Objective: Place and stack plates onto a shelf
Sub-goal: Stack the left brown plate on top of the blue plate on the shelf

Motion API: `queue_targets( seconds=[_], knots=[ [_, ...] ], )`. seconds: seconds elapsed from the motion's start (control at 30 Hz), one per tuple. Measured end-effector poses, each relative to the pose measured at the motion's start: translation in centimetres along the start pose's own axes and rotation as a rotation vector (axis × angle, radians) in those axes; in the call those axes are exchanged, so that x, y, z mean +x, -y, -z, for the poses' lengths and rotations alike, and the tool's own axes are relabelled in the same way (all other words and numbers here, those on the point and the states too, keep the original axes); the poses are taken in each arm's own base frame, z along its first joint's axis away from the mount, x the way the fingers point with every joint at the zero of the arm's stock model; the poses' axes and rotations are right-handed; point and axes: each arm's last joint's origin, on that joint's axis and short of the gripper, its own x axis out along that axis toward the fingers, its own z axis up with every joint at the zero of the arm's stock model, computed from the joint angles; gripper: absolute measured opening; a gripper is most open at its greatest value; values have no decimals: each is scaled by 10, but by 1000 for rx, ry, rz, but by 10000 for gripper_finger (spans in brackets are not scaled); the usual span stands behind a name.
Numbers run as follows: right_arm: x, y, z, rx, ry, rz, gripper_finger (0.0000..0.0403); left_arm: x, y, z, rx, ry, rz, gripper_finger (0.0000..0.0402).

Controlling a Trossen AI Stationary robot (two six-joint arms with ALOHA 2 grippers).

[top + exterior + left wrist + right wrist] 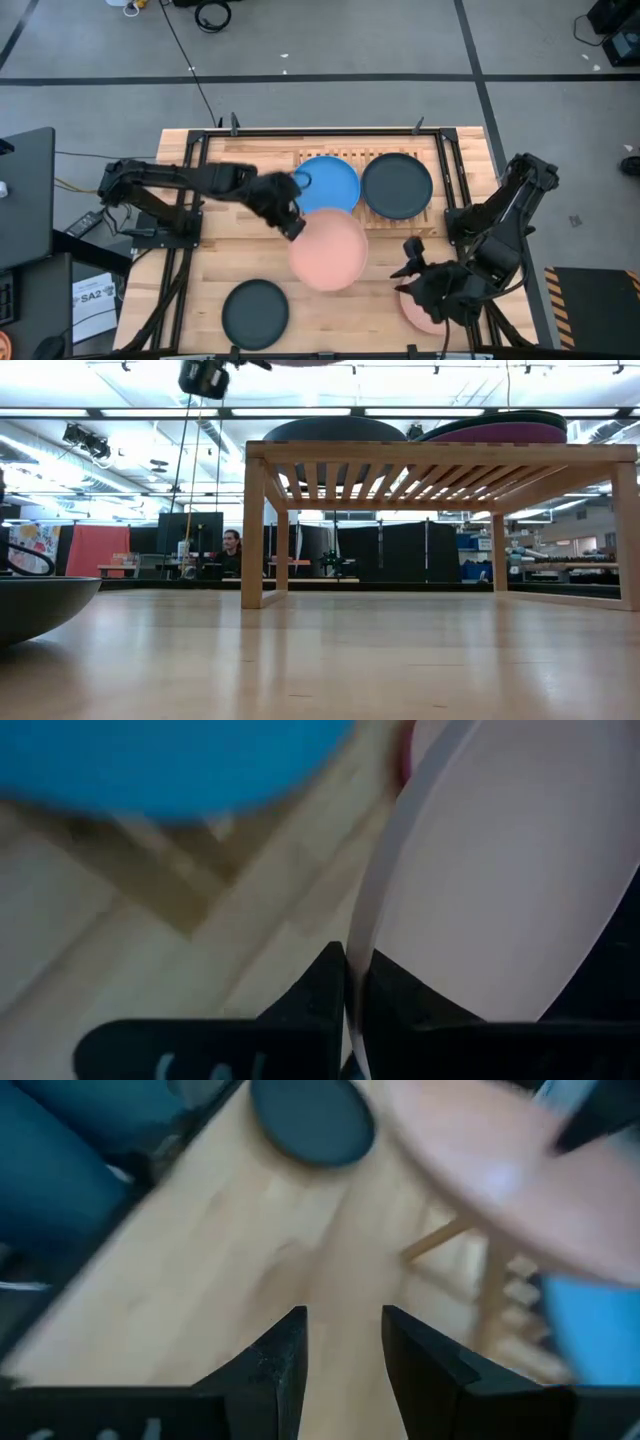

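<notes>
My left gripper [291,224] is shut on a salmon pink plate [328,250], which is held up in front of the shelf [340,157]. On the wooden slat shelf lie a bright blue plate [325,183] and a charcoal plate [397,185]. In the low view the shelf [440,455] carries a purple plate [510,433] under a dark one. A dark plate [255,312] rests on the table near its near edge. My right gripper [411,260] is open and hovers at the near right, above another pink plate [420,315] that it mostly hides. My left gripper pinches the salmon plate's rim [352,955] between its two fingers, on the plate's edge toward the table's left. One finger is on the upper face and one on the underside. The fingers slant down from the left. The plate is lifted clear and roughly level.
Black frame rails [190,250] run along the table's left and right sides. Bare tabletop [340,320] lies between the dark plate and my right arm. A person [232,550] sits in the room beyond the table.
</notes>
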Motion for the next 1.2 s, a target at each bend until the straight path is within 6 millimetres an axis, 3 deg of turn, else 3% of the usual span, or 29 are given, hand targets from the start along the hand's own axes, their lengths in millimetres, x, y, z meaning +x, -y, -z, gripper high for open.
queue_targets(
  seconds=[0.2,0.53,0.73,1.2],
  knots=[
    [-3,-1,4,180,-55,-120,135,-11,-28,-42,-15,46,39,25],
    [12,-13,3,169,-106,-132,135,-37,-81,-90,-122,171,-17,25],
    [19,-18,3,155,-129,-130,135,-41,-92,-92,-169,157,-59,25],
    [21,-18,3,121,-128,-126,135,-38,-92,-87,-172,149,-117,25]
  ],
)
